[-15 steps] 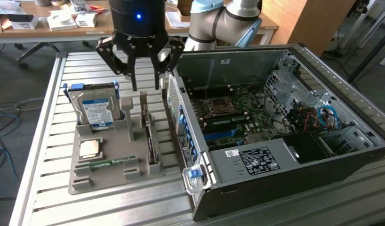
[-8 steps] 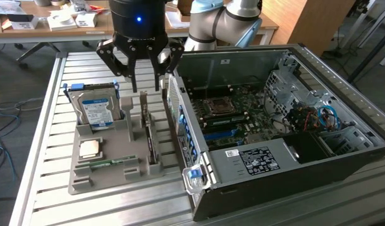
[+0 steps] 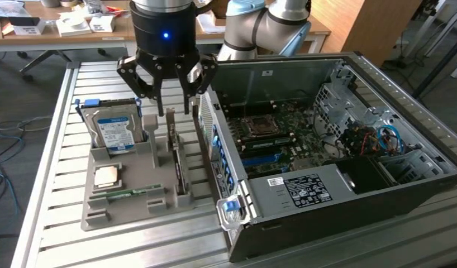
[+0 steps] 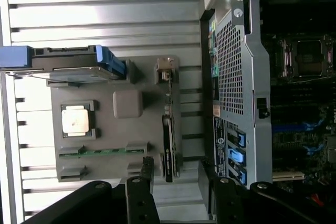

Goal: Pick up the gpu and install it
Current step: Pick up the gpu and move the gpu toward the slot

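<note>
The gpu (image 3: 179, 164) is a thin dark card standing on edge in a slot along the side of the grey tray (image 3: 132, 167) nearest the computer case. Seen from the wrist, the gpu (image 4: 168, 142) is a narrow black strip with a small metal bracket at one end. My gripper (image 3: 175, 109) hangs just above the middle of the card, open, with nothing between its fingers. In the wrist view the gripper (image 4: 176, 182) straddles the card's line, one finger on each side.
The tray (image 4: 105, 129) also holds a silver hard drive with a blue label (image 3: 113, 128), a square processor (image 3: 107, 177) and a green memory stick (image 3: 128, 194). The open computer case (image 3: 325, 139) with its motherboard (image 3: 281, 134) lies right beside the tray on a slatted metal table.
</note>
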